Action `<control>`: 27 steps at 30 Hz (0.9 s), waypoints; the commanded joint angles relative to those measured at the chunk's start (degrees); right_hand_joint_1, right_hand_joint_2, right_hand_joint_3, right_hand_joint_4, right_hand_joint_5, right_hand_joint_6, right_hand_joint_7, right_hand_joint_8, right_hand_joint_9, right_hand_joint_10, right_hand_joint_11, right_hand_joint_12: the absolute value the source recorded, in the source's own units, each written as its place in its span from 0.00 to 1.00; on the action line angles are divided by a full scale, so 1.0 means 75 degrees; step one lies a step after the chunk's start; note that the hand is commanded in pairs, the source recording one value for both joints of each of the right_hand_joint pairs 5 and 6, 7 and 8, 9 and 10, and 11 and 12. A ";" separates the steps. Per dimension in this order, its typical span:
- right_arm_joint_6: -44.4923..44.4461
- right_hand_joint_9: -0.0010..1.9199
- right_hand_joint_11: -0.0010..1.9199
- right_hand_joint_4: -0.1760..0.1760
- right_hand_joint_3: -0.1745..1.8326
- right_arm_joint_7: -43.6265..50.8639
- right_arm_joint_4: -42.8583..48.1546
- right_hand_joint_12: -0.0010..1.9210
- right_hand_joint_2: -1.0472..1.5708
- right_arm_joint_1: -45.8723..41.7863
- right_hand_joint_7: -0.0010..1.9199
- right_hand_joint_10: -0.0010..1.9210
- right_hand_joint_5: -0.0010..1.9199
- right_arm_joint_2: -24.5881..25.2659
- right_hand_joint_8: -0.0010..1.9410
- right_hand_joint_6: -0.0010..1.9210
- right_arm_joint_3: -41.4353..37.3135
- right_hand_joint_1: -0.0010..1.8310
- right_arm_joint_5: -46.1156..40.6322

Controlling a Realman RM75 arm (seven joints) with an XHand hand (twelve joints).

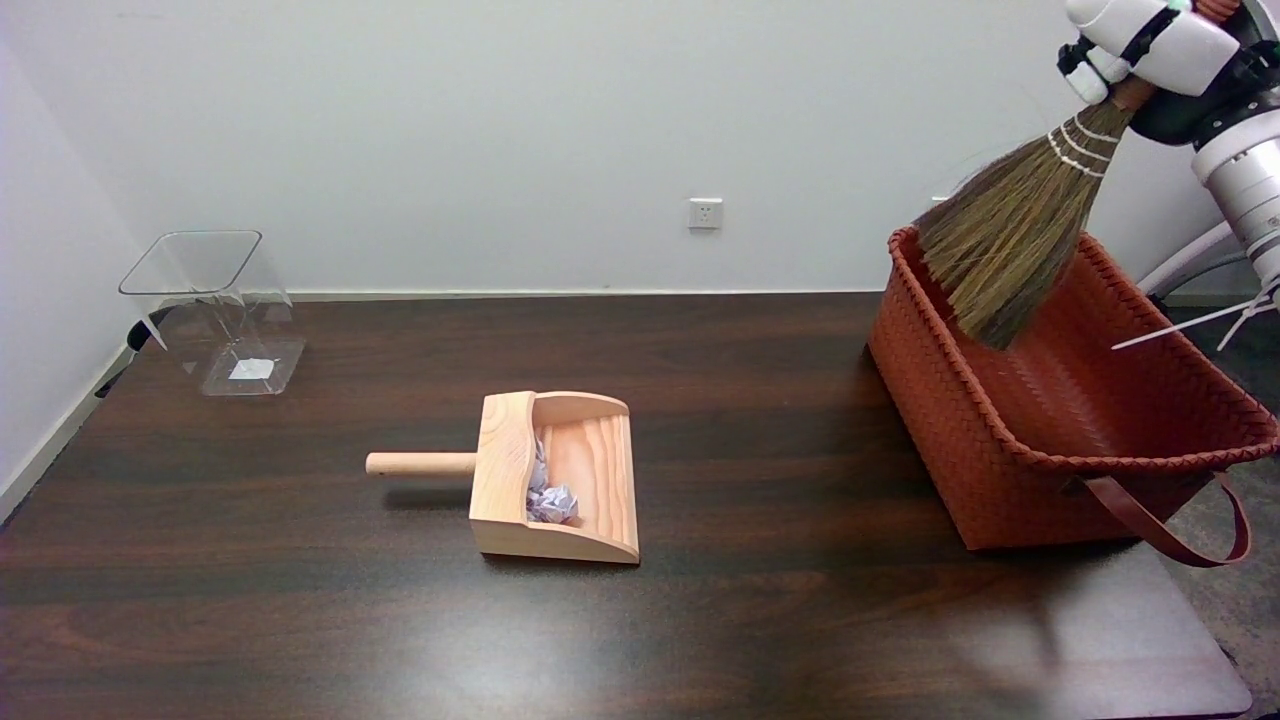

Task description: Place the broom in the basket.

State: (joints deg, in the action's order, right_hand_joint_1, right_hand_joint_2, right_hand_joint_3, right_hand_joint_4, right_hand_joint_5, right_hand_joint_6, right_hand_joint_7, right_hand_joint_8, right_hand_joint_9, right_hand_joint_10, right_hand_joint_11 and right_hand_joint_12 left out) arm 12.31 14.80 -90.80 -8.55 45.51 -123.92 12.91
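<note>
My right hand (1160,45) is at the top right corner, partly cut off by the frame, and grips the handle of a small straw broom (1010,240). The broom hangs tilted, its bristles pointing down and to the left over the far left part of the woven orange-brown basket (1000,460). The bristle tips sit in front of the basket's far rim and inner wall; I cannot tell whether they touch it. The basket stands at the table's right end with a strap handle at its near side.
A wooden dustpan (555,480) with crumpled paper (550,500) in it lies mid-table, its handle pointing left. A clear plastic bin (215,310) stands at the far left. The dark wooden table (700,620) ends just right of the basket.
</note>
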 commanded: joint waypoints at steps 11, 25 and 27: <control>0.1145 1.00 0.91 0.50 0.24 0.0923 0.1502 0.91 1.00 -0.0080 1.00 1.00 1.00 0.0109 0.99 1.00 0.0662 0.73 -0.1543; 0.1426 1.00 0.91 0.50 0.23 0.0923 0.2067 0.90 1.00 0.0416 1.00 1.00 1.00 -0.0211 0.99 1.00 0.0401 0.73 -0.1543; 0.1411 1.00 0.91 0.50 0.23 0.0923 0.2063 0.90 1.00 0.0437 1.00 1.00 1.00 -0.0225 0.99 1.00 0.0312 0.73 -0.1543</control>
State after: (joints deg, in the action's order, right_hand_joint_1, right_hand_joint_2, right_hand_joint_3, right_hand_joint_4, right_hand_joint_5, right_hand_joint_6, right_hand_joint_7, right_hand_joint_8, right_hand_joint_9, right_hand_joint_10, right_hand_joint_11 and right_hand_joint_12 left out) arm 20.15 20.94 -79.46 -7.44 45.44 -120.56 2.57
